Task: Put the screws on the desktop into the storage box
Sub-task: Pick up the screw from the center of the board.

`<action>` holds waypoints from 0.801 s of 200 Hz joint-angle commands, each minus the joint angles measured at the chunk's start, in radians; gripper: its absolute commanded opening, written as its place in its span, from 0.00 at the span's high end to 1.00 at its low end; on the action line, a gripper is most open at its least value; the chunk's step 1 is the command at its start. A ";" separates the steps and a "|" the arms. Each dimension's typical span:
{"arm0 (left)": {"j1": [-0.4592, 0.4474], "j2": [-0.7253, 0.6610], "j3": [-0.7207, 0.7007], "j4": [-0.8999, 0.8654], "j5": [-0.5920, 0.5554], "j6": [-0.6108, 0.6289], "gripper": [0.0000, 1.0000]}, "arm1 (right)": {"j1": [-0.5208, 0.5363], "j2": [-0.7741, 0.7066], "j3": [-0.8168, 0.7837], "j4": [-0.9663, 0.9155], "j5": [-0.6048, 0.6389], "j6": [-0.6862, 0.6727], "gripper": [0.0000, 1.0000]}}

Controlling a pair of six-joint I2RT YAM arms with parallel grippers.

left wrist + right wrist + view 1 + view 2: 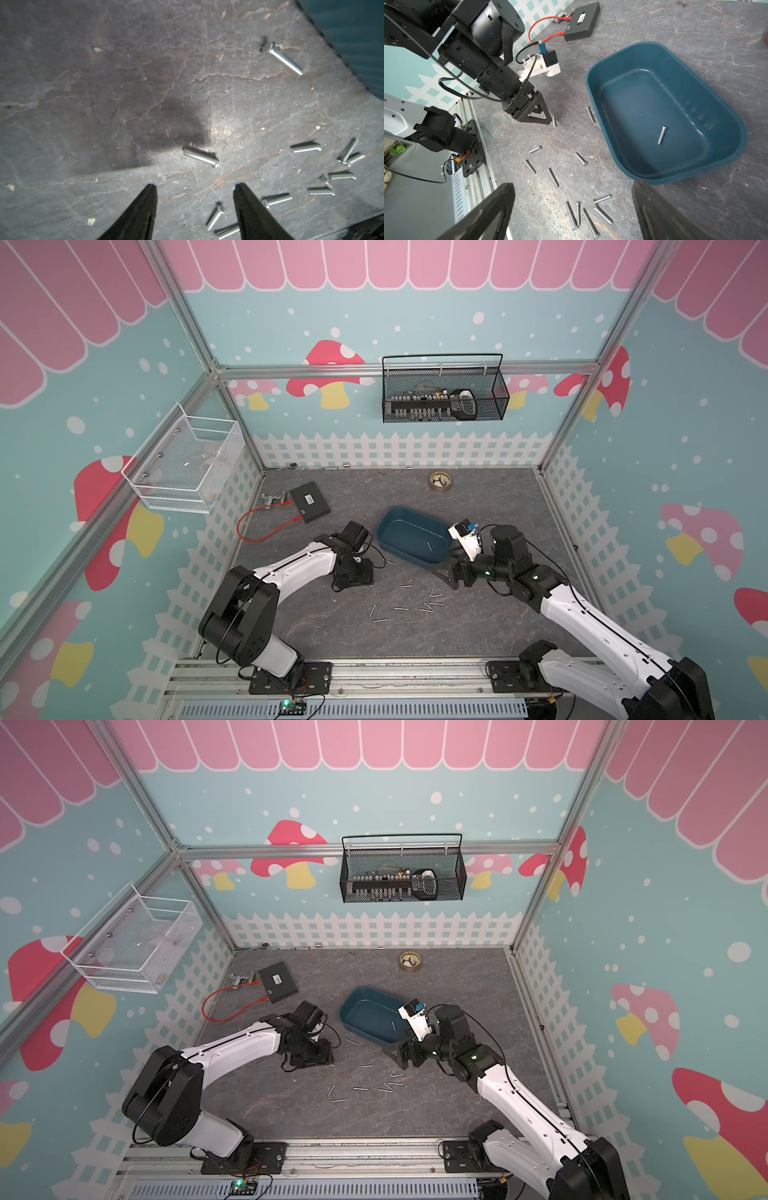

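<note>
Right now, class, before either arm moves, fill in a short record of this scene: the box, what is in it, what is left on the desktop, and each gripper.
storage box: teal tub, upright on the desktop
inside box: one screw
on desktop: eleven screws, scattered beside the tub
left gripper: open, nothing gripped, tips close to a lone screw
right gripper: wide open, empty, over the desktop beside the tub

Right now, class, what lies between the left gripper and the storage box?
Two screws on the desktop: one near the left gripper, one beside the storage box wall. The left wrist view shows both.
</note>
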 commanded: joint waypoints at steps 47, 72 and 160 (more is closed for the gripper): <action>-0.005 0.049 0.031 0.032 0.029 -0.040 0.48 | -0.005 -0.007 -0.005 -0.001 0.023 -0.012 0.06; -0.004 0.072 0.032 0.045 0.026 -0.076 0.49 | -0.005 -0.007 -0.006 0.001 0.023 -0.013 0.06; 0.001 0.110 0.012 0.082 0.028 -0.137 0.65 | -0.005 -0.021 -0.010 0.009 0.023 -0.009 0.07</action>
